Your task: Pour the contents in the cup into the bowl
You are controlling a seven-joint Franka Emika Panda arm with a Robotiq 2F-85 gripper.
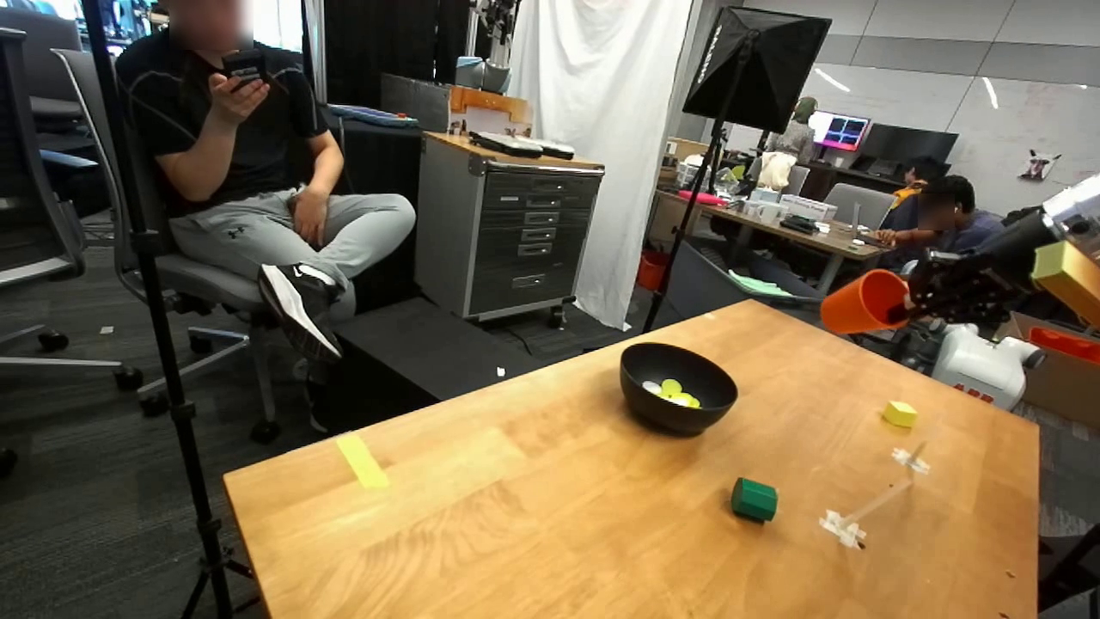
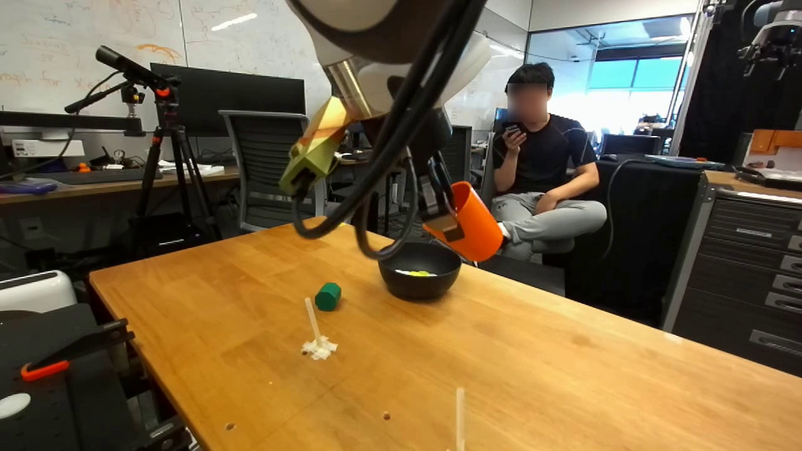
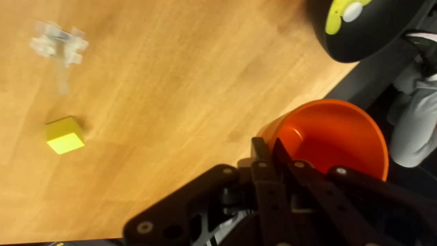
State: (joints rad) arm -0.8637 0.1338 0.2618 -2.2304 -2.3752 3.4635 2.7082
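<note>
Holds the orange cup (image 3: 336, 136) in the air with the gripper (image 3: 271, 150), pinching its wall narrowly, with one fingertip inside the cup and one outside. Has it tilted, with the mouth turned toward the gripper, and lets see, in the wrist view, the inner wall and the redder bottom. Appears with it, in an exterior view, beyond the far edge of the table (image 1: 516, 524); cannot tell over which exact spot. Can find the black bowl (image 1: 662, 419) in both exterior views, upright, near the long table edge on the side of the seated person (image 2: 545, 163), apart from the cup. Can see yellow-green and white bits (image 1: 671, 388) lying at the bottom of the bowl. Farther in from this long edge, can notice a green block (image 1: 754, 499), near the bowl and not touching it. Toward the far edge and the right corner of the table, in an exterior view, can notice a yellow block (image 1: 900, 414). Can also distinguish pale sticks (image 2: 313, 320), fixed to the table with white tape (image 2: 320, 349), and, close to the left corner, a yellow strip (image 1: 363, 462).
</note>
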